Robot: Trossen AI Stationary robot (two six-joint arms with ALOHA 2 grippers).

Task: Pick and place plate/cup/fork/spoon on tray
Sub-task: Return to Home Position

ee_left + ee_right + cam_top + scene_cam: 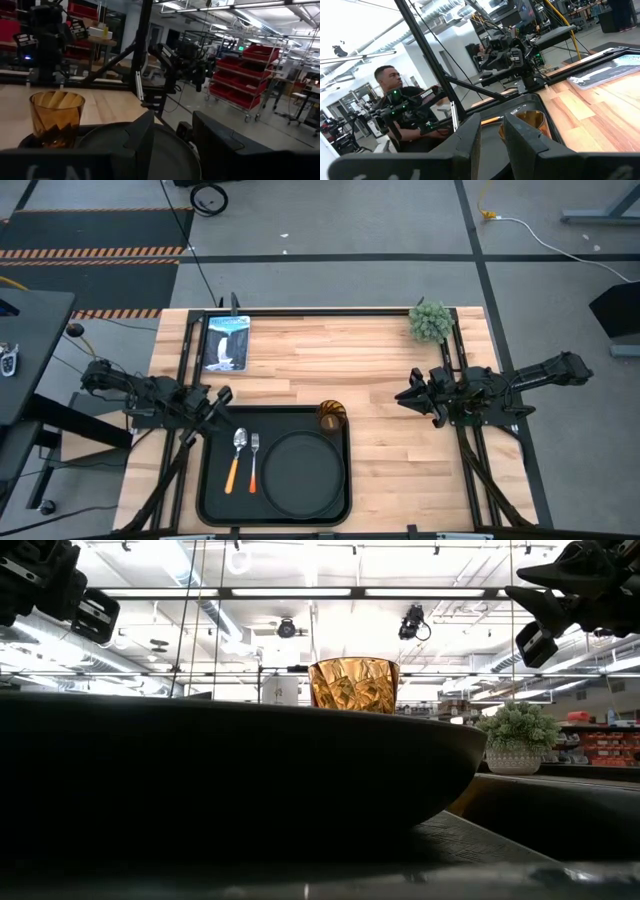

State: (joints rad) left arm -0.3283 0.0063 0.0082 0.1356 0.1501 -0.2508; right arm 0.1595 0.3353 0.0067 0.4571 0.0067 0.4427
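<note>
Holding nothing, the left gripper [224,394] hangs in the air just past the tray's [208,510] far left corner. Its two fingers [142,137] are a little way apart, with only air between them. They point across the tray toward the cup [332,416] and the plate [302,473].

The right gripper [405,398] also holds nothing. It hangs over bare wood, well apart from the tray, and points toward it. Its fingers [470,140] show a small gap between them in the right wrist view.

I think both arms hang back like this because their work is done. Every task thing already sits on the tray. The plate lies flat on the right half of the tray, where it has the most room. The cup stands upright in the far right corner, just beside the plate's rim. That spot probably keeps it clear of the plate. The spoon [237,456] and the fork [253,460] lie side by side on the left half. Their orange handles point to the near edge and their silver ends point away. The spoon is the one farther left.

Behind the tray, a small picture panel [226,342] and a little green plant [431,321] stand on the table's [400,480] far side. In the right wrist view a person [400,100] shows in the room beyond the table.
</note>
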